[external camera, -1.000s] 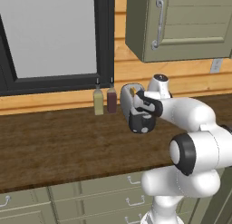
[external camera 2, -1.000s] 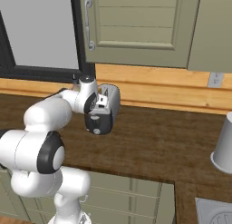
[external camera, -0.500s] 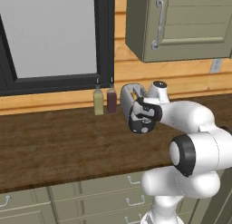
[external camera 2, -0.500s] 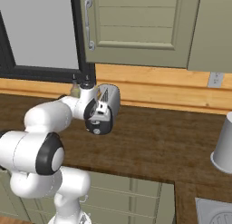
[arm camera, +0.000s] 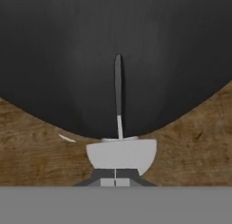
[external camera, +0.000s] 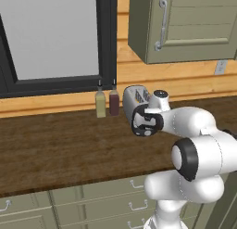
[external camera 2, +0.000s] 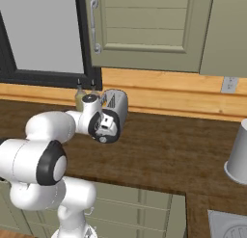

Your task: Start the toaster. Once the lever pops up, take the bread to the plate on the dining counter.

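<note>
the arm is dropping its hand lower down the front of the toaster (external camera: 134, 97) than a second ago, the wrist rolling over as it goes, so the press on the lever (arm camera: 121, 154) looks to be well under way, probably near the bottom of its travel. in the hand view the gripper (arm camera: 115, 182) is sitting with its two small tips pressed together right under the pale, cup-shaped tab, touching it, while the thin slot runs up the smooth black end panel above. the toaster is standing on the dark wood-grain worktop (external camera: 55, 144), against the plank wall, just beside two slim bottles (external camera: 107, 101), its rounded silver shell glossy in the right base view (external camera 2: 117, 103). whether the lever is latching cannot be told yet. no plate is in sight, so the carrying part is waiting. a plain grey cylinder (external camera 2: 238, 156) is standing well apart on the right.
</note>
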